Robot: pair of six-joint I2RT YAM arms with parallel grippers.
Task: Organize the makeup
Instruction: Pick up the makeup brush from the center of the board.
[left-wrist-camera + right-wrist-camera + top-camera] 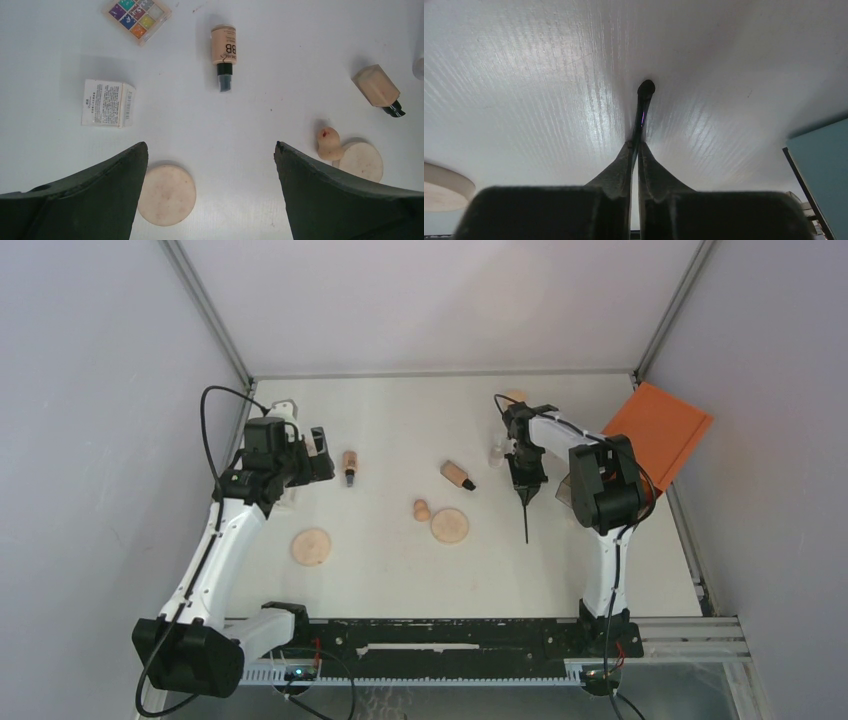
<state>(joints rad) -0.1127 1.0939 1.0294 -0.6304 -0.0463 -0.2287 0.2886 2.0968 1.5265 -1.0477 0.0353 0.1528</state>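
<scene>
My right gripper [524,488] [636,145] is shut on a thin black brush [526,518] [643,107], which sticks out past the fingertips just over the table. My left gripper [321,454] [210,146] stands wide open above the table with nothing between its fingers. Below it lie a peach BB bottle [224,50] [349,465], a second peach bottle [377,87] [457,475], a beige sponge [327,144] [421,509] and two tan discs [166,195] [362,161]. A colourful palette [137,15] lies further off.
A small white carton [107,103] lies left of the BB bottle. The orange-topped box [655,430] leans at the back right, and a flat panel edge [821,170] shows right of my right gripper. A clear item [497,452] sits behind the right gripper.
</scene>
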